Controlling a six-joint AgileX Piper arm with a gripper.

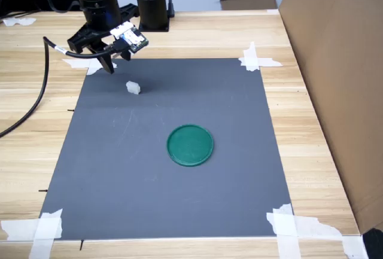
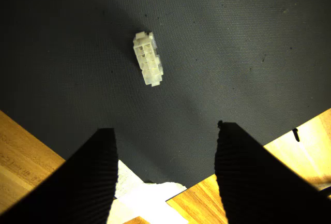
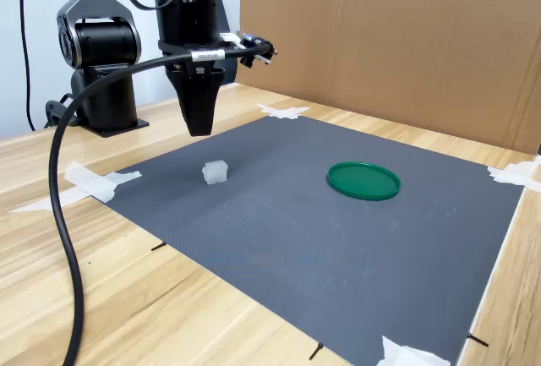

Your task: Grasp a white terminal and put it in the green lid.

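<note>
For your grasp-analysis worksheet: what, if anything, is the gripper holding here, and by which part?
Nothing is held. The gripper is open and empty above the mat; the white terminal lies apart from it.

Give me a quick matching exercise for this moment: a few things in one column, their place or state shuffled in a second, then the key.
Things:
1. white terminal
2. green lid
3. gripper
4. tape strip

Places or states:
A. holds down a corner of the dark mat
B. hovers above the mat's far corner, jaws apart, holding nothing
C. lies empty near the mat's middle
D. rests on the mat, close to the gripper

Pairs: 1-D, 2-C, 3-B, 4-A
</note>
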